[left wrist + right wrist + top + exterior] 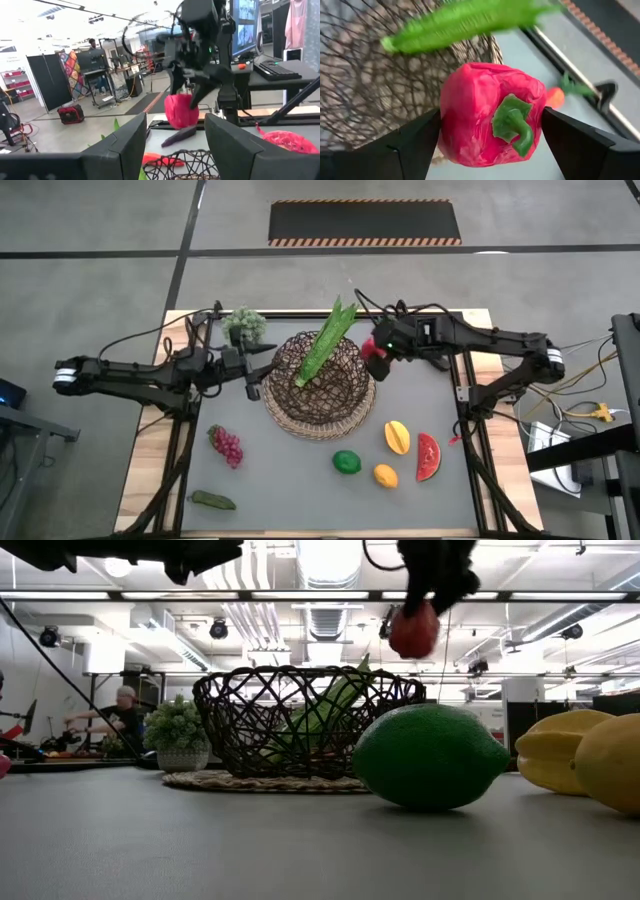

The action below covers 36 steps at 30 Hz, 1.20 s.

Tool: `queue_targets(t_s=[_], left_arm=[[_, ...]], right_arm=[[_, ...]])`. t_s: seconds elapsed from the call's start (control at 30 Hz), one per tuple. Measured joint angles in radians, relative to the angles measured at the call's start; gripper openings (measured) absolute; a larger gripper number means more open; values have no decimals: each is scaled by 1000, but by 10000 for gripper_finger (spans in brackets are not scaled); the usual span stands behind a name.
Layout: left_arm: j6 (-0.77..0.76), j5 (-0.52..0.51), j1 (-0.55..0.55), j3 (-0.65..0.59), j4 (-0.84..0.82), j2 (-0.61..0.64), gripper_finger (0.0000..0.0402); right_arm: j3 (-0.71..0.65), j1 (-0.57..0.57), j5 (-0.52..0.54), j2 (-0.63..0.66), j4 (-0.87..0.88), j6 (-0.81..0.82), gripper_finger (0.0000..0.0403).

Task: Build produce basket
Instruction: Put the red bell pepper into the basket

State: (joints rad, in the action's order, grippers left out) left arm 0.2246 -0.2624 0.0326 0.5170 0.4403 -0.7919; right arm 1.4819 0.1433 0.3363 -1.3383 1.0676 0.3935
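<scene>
The right gripper [377, 360] hangs just right of centre in the high view, jaws clamped on the red pepper [490, 121] above the right rim of the basket [320, 417]. Long green leaves [325, 343] lean out over the basket's top edge. The left gripper [253, 376] sits at the basket's left rim, jaws apart and empty; the lime [347, 462], mango [397, 436] and grapes [226, 445] lie on the table [290, 480] below.

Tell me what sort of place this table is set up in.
Probably an open lab or workshop: bare ceiling ducts and strip lights, desks with monitors, and a person at a workbench behind the basket.
</scene>
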Motion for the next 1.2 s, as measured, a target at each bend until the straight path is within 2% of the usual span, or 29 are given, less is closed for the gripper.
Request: queue_targets(t_s=[0.17, 0.5, 0.67, 0.83, 1.07, 1.2], left_arm=[[33, -5, 0, -8, -3, 40, 183], [44, -7, 0, -37, -39, 128, 183], [50, -7, 0, -37, -58, 136, 183], [54, -8, 0, -38, -62, 122, 183], [43, -8, 0, -38, -59, 84, 183], [-52, 1, 0, -27, -48, 45, 183]], right_arm=[[141, -2, -3, -102, -11, -66, 327], [301, -2, -5, -394, -7, -137, 327], [349, -2, -73, -474, -1, -169, 327], [362, -21, -93, -496, -3, -187, 327], [358, -70, -89, -453, 45, -194, 327], [335, -132, -63, -400, 119, -154, 327]])
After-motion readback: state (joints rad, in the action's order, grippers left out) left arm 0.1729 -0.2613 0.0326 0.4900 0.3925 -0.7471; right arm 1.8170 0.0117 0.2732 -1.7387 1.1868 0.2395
